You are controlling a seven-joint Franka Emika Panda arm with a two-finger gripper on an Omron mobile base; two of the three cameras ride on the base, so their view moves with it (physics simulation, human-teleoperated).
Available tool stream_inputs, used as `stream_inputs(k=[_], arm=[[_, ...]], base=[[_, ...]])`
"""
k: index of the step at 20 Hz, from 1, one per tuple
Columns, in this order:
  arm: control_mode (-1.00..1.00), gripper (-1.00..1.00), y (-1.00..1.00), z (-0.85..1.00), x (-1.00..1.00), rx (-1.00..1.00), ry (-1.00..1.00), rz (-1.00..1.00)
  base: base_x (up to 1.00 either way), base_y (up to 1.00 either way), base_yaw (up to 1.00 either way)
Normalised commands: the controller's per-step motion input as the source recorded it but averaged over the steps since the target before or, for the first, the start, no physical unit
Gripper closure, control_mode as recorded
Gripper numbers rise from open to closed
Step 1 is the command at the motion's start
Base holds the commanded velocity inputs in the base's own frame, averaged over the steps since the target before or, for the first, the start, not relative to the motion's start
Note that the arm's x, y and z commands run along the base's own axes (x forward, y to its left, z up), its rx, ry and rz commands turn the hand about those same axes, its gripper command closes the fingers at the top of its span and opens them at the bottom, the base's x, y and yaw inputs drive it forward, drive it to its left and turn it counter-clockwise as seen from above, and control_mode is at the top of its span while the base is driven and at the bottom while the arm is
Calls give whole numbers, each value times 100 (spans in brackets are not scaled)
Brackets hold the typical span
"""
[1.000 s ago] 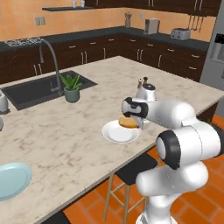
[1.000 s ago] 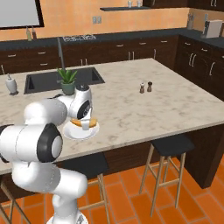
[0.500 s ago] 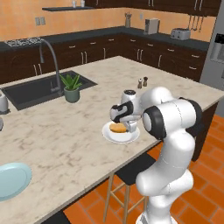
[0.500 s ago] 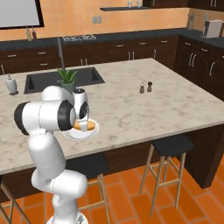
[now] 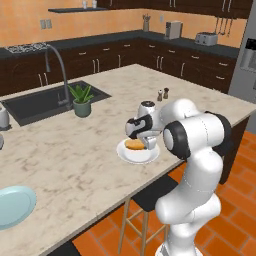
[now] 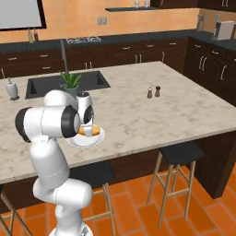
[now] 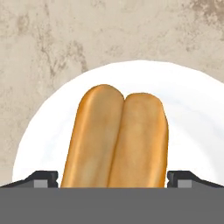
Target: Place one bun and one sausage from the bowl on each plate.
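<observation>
Claw (image 7: pixel 112 179) released, tips spread either side of the bun (image 7: pixel 116 140), which lies on the white plate (image 7: pixel 192 113). Risk: lifting at a slant clips the bun, rolling it off the plate onto the table (image 5: pixel 75 165). Blue plate (image 5: pixel 15 206), well away from the white plate, is bare.

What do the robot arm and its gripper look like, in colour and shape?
The arm is made of rounded, glossy white segments with dark grey to black rings at the joints. The gripper has a white and black body with two small dark fingertips. No cables or markings show.
</observation>
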Motion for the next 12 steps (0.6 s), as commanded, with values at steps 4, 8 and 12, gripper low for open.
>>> stream_inputs(k=[4,8,12], arm=[[-100,-100,0,-13,0,-2,2,4],[-100,-100,0,-11,-8,-5,11,7],[-100,-100,-25,83,-100,3,-23,1]], base=[[0,0,0],[0,0,0],[0,0,0]])
